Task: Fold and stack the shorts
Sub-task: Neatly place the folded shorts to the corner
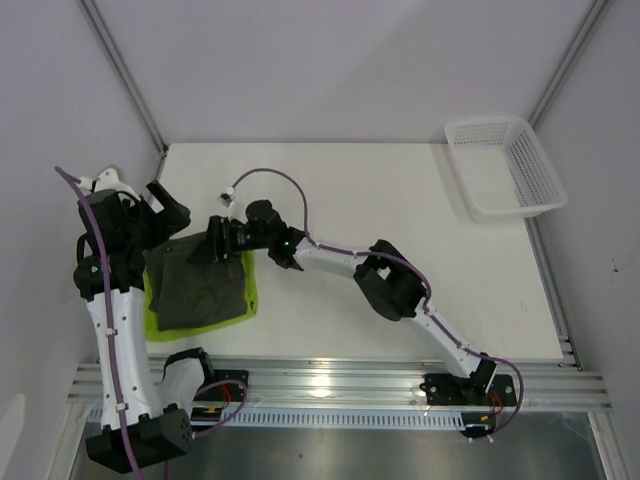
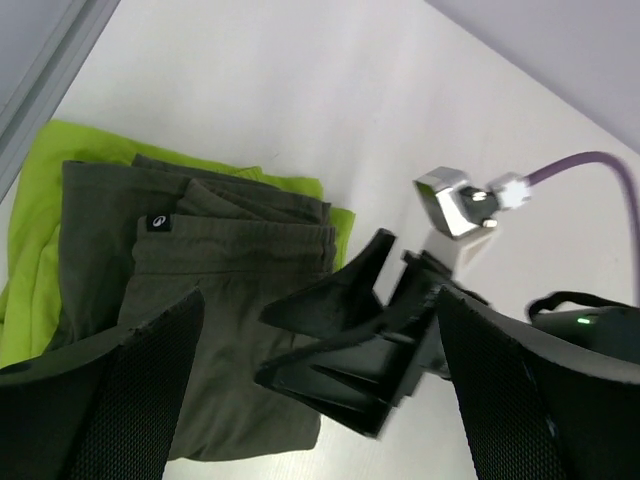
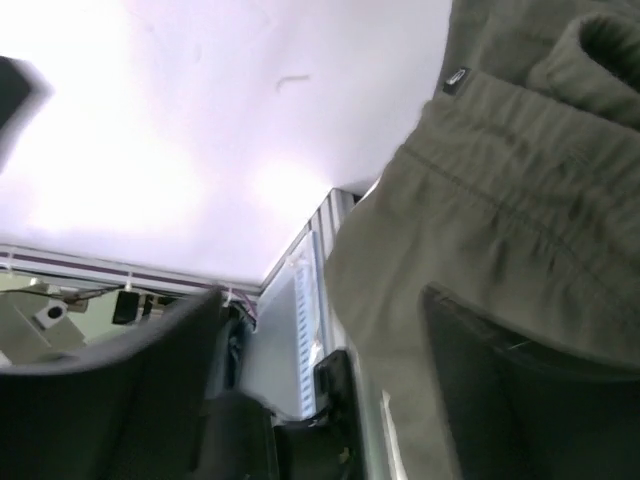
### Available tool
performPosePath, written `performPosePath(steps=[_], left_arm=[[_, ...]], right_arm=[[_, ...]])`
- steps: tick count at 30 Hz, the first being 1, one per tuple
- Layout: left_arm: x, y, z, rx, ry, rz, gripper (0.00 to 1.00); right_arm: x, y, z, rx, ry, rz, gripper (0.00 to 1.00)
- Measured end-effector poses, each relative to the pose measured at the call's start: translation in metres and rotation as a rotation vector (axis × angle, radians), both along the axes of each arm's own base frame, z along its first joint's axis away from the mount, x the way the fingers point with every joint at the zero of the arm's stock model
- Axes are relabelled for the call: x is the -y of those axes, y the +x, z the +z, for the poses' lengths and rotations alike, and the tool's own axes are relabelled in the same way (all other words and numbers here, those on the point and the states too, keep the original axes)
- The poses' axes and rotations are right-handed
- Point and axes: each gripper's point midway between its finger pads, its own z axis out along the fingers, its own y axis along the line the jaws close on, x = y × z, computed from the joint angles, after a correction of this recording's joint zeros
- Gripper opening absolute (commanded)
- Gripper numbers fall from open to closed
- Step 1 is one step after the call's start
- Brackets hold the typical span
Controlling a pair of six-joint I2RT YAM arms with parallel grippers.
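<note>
The dark olive-grey shorts lie folded on top of the lime green shorts at the table's left side. In the left wrist view the olive pair covers most of the green pair, whose edge shows at the left and far side. My right gripper is at the far right corner of the olive shorts, jaws apart. From the left wrist its two black fingers spread over the cloth edge. In the right wrist view the olive cloth lies below the open fingers. My left gripper hovers open past the stack's far left corner.
A white mesh basket stands at the far right corner of the table. Grey walls close the left, back and right sides. The metal rail with both arm bases runs along the near edge.
</note>
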Motion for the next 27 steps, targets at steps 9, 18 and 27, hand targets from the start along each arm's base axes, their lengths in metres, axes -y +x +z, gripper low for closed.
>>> performPosePath(steps=[9,18,27], left_arm=[[0.072,0.012,0.001,0.093,-0.047,-0.192,0.99],[0.196,0.019,-0.049,0.064,-0.045,-0.428,0.99],[0.198,-0.008,-0.14,0.049,-0.007,-0.441,0.99]], right_arm=[[0.128,0.052,0.13,0.251,-0.078,-0.344,0.91],[0.318,0.063,0.094,0.351,-0.356,-0.748,0.97],[0.451,0.012,0.061,0.464,-0.518,-1.048,0.98]])
